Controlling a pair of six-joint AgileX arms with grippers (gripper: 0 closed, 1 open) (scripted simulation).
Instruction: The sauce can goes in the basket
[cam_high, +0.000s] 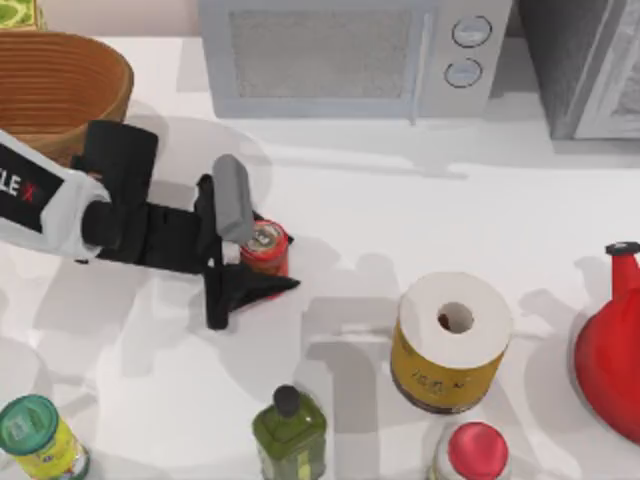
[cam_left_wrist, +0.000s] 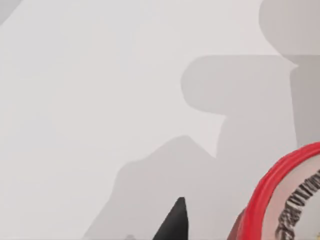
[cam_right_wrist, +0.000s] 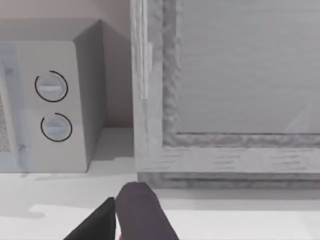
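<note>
Reaching from the left, your left gripper is clamping the can on the surface, well apart from the basket.

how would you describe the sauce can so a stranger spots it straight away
Start at the wicker basket in the table's far left corner and follow the left arm out to the left gripper. The sauce can stands between its fingers: small, red, silvery-topped, far smaller than the paper roll.

Woven wicker basket, glossy metal-topped sauce can, matt table
</note>
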